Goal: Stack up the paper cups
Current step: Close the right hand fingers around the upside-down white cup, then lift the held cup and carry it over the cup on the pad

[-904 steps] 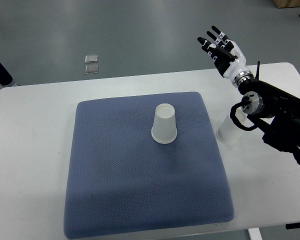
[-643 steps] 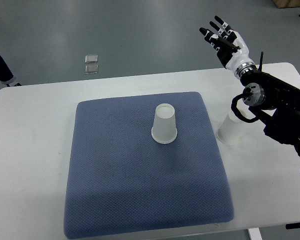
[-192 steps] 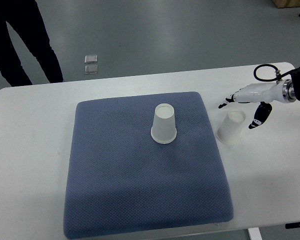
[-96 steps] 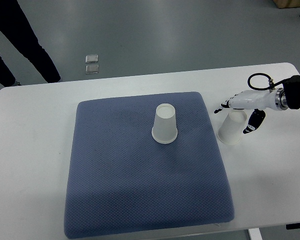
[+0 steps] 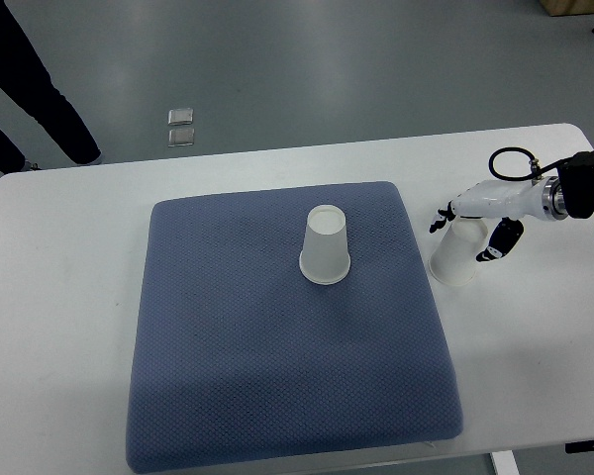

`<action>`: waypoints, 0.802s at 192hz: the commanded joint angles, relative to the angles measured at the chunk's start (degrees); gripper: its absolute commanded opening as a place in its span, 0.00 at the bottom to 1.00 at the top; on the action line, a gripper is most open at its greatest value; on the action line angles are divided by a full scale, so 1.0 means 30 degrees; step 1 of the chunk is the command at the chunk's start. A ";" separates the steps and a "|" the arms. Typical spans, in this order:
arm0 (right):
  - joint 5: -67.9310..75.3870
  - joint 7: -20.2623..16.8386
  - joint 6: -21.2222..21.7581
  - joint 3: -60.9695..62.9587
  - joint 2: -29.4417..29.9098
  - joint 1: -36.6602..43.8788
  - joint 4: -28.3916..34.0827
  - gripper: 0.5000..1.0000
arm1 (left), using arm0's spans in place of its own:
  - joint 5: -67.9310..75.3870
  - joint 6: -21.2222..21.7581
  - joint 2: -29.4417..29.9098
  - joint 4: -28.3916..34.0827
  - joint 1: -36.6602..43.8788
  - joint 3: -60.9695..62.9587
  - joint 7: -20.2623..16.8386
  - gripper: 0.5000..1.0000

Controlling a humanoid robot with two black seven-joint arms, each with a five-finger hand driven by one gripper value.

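You have two cups to bring together. One cup (image 5: pixel 325 246) stands upside down near the middle of the blue pad (image 5: pixel 228 376), rim down, which makes it the steady base to stack onto. The other cup (image 5: pixel 457 253) stands the same way on the bare desk (image 5: pixel 59 297), just off the pad's right edge, and that is the one to move.

Your right hand (image 5: pixel 472 226) comes in from the right edge, forearm lying low and nearly level across the desk, palm turned down over the top of that cup. The fingers are spread to either side of it: dark tips show at its left shoulder (image 5: pixel 438 222) and another at its right flank (image 5: pixel 494 244). They straddle the cup, but you cannot tell from here whether they touch it; they do not look closed on it, so count the hand as open and holding nothing.

That straddle probably sets up a side pinch near the cup's closed top. Close gently, since thin paper will likely dent. A lift clear of the pad edge would follow, then a carry left over the other cup.

The left arm is out of view. A person's legs (image 5: pixel 25 89) show at the top left, right by the desk's back edge.
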 commanded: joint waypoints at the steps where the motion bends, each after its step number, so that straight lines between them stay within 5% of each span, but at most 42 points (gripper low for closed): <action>1: -0.0209 -0.0001 0.0004 -0.0022 0.0056 0.0008 -0.0108 0.47 | -0.0001 0.0000 0.0000 0.0000 0.0000 0.0002 0.0000 1.00; 48: -0.0297 0.0028 0.0004 -0.0022 0.0056 0.0125 -0.0138 0.30 | -0.0001 0.0000 0.0000 0.0000 0.0000 0.0002 0.0000 1.00; 154: -0.0004 0.0233 0.1058 0.0095 -0.0823 0.3142 0.0126 0.29 | -0.0001 0.0000 0.0000 0.0000 0.0000 0.0002 0.0000 1.00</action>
